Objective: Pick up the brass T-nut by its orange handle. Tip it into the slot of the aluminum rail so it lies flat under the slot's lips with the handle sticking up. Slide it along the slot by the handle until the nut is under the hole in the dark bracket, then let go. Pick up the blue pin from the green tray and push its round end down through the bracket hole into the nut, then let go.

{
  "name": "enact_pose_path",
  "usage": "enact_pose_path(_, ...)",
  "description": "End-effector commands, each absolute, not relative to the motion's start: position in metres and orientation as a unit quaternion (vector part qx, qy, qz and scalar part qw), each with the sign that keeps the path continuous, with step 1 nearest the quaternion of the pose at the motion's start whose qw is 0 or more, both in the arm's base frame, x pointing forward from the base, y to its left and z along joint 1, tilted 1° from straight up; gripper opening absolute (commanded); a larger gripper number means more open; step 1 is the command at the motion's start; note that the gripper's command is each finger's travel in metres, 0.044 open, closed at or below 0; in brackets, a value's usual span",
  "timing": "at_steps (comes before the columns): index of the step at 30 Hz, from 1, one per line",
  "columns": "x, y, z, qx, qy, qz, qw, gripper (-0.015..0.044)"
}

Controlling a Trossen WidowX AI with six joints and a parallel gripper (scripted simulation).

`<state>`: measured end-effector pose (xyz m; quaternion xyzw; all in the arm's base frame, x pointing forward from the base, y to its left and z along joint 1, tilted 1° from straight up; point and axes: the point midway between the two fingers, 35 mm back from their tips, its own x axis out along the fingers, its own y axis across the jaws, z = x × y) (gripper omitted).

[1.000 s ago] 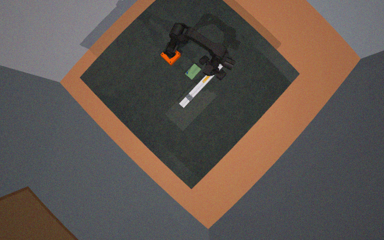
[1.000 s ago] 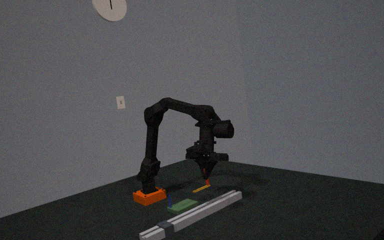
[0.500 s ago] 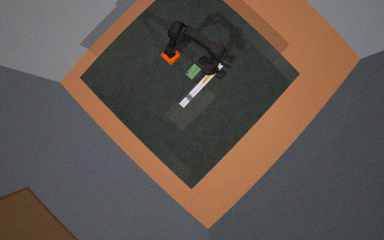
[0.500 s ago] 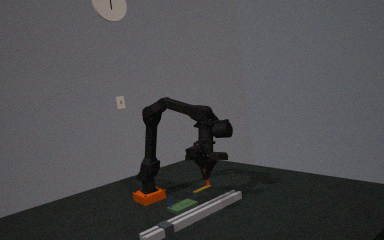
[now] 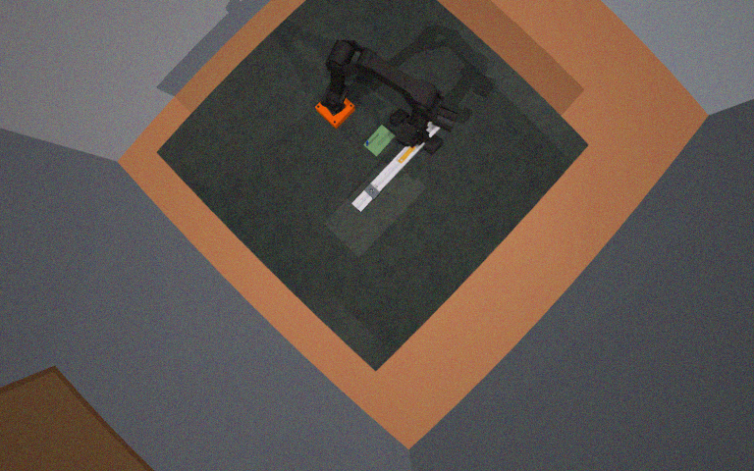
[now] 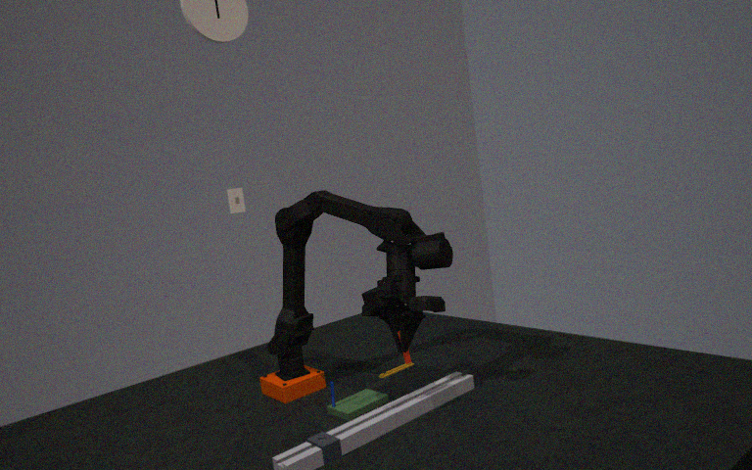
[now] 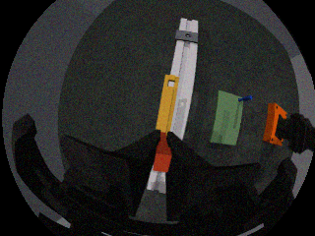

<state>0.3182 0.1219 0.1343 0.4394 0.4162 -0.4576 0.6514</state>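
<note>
Holds the orange handle (image 6: 407, 357) (image 7: 162, 159) in the pincer (image 5: 417, 143) (image 6: 404, 349) (image 7: 163, 134), nearly closed, with only the narrow handle between the fingers. Carries the brass T-nut (image 5: 406, 154) (image 6: 396, 370) (image 7: 167, 103) at the lower end of this handle, clear of the bench (image 5: 276, 204) (image 6: 543, 407) (image 7: 118, 88), roughly level and stretched lengthwise in about the direction of the aluminum rail (image 5: 390, 170) (image 6: 415, 407) (image 7: 191, 74). Shows a small hole toward the free end of the nut in the wrist view. Overlaps nut and rail in the top view, yet places the nut outside the slot, up in the air, in the exterior view. Lays the rail slantwise from near left to far right, slot upward. Wraps the dark bracket (image 5: 368, 188) (image 6: 326, 446) (image 7: 193, 36) across the rail close to the near left end, with a hole in the top. Sets the green tray (image 5: 378, 141) (image 6: 359, 401) (image 7: 225, 118) on the far side of the rail, near it, with the blue pin (image 5: 367, 142) (image 6: 333, 394) (image 7: 246, 98) upright at the left end. Stands the black arm (image 5: 387, 73) (image 6: 351, 211) on an orange base (image 5: 336, 121) (image 6: 296, 389) (image 7: 270, 123) farther left, beyond the tray.
</note>
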Motion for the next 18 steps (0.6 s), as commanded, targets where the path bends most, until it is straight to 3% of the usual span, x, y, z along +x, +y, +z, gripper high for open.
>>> enact_pose_path(1, 0.3181, 0.1210, 0.1357, 0.445, 0.408, -0.454, 0.656, -0.0150)
enact_pose_path(18, 0.3158, 0.1213, 0.1344, 0.459, 0.391, -0.439, 0.666, -0.0150)
